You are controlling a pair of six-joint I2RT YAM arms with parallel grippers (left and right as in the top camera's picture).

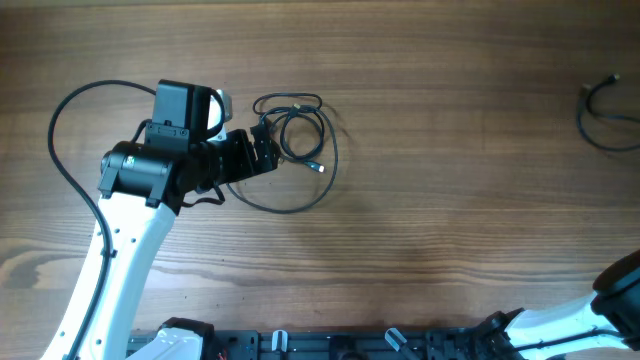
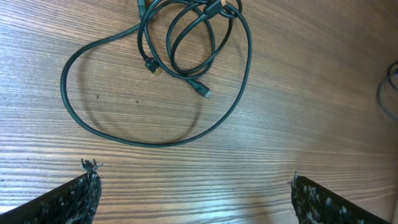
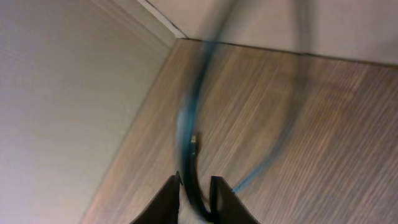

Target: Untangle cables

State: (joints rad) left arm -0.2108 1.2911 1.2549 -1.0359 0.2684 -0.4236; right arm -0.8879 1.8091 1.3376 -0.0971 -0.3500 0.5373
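Overhead, the left arm (image 1: 150,170) hangs over the left edge of the looped cables (image 1: 295,135), left of the bench's (image 1: 450,230) middle; a separate cord (image 1: 582,118) is cut off at the right edge and the right jaws are out of frame. The left wrist view shows the left jaws spread wide, short of the cables, so I judge a clean pick takes one free plug end (image 2: 204,92) rather than the crossing loops, whose top is cropped. In the right wrist view the right jaws stand narrow around a blurred cord (image 3: 188,143); whether they pinch it I cannot tell.
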